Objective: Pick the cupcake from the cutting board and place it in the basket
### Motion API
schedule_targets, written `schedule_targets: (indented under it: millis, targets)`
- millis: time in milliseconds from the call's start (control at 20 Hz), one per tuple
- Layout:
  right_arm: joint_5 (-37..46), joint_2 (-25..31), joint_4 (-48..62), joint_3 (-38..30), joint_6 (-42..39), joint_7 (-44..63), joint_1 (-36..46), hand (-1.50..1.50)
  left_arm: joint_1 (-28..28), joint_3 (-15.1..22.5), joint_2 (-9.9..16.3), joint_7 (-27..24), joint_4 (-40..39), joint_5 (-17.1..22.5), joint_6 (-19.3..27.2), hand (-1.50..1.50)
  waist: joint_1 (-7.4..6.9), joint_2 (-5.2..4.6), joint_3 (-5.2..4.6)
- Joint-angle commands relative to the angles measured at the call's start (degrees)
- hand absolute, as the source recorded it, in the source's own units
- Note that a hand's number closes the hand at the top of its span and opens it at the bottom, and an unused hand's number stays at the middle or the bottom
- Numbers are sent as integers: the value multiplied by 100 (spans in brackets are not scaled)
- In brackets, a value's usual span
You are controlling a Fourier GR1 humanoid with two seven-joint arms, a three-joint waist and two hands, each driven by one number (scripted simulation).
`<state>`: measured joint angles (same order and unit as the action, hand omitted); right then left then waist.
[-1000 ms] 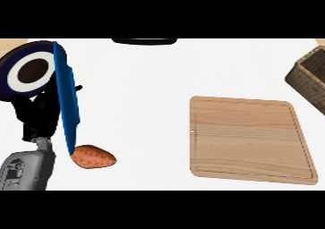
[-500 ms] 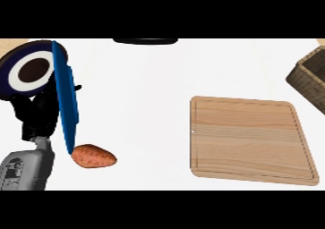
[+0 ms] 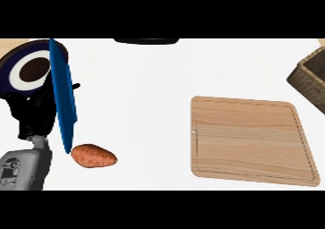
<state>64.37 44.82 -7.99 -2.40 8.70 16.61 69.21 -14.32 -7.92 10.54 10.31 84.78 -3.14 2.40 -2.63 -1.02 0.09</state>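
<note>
I see no cupcake in the head view. The cutting board (image 3: 252, 141), at right centre of the counter, shows only bare wood grain, so the item is either off the board or outside my view; I cannot say which.

Handling, judged from the task alone: I would expect a cupcake to be light, soft and easily crushed, with a topping that smears. I would take hold low on the wrapper, at opposite sides of the base, and keep it upright during transfer.

The basket (image 3: 313, 79) sits at the far right, cut by the view's edge, just beyond the board's far right corner. Only part of its woven wall and dark inside shows.

At the left, my left hand (image 3: 34, 117) shows as a black mass above the grey forearm, partly hidden by a blue plate (image 3: 63, 96) seen edge-on. I cannot tell how its fingers are set. My right hand is not visible.

A reddish-brown sweet potato (image 3: 94, 155) lies near left, just beside the plate's lower tip. A round dark, white and blue plate (image 3: 24, 71) stands far left. A dark object (image 3: 146, 41) touches the far edge.
</note>
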Motion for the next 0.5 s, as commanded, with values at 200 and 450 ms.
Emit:
schedule_targets:
  millis: [200,450]
  targets:
    - [36,-125,3,-2,-311,9,-11,150,365,60,-128,-266,72,-58,46,0,34,29,-3]
    - [-15,-45,156,-86,-467,-63,-130,150,-50,-130,13,-197,-306,87,-51,0,28,-10,0]
